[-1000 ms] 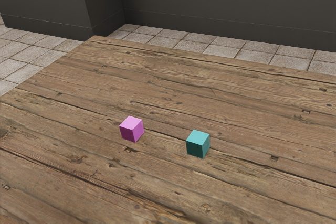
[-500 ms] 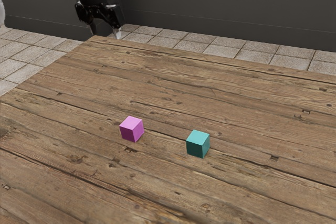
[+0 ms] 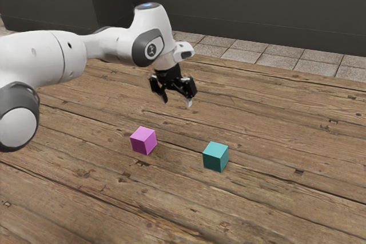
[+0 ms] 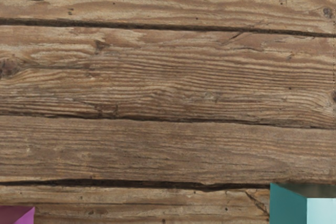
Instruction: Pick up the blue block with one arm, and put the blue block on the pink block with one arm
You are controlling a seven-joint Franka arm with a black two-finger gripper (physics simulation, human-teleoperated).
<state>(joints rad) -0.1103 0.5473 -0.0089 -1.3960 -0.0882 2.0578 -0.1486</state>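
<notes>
The blue block (image 3: pixel 215 156) sits on the table (image 3: pixel 269 118), toward the exterior view's right. The pink block (image 3: pixel 143 140) lies near it to the left, apart from it. Farther back, above the planks, the gripper (image 3: pixel 178 101) hangs with its fingers spread and nothing between them. The arm (image 3: pixel 86 50) reaches in from the left. In the wrist view, the corners of both blocks show, the blue block (image 4: pixel 302 205) and the pink block (image 4: pixel 16 214).

The arm (image 3: pixel 68 55) has white rounded shells and dark grey joints, with a blue cap (image 3: pixel 147 5) at upper centre. Its gripper (image 3: pixel 178 100) is black.
</notes>
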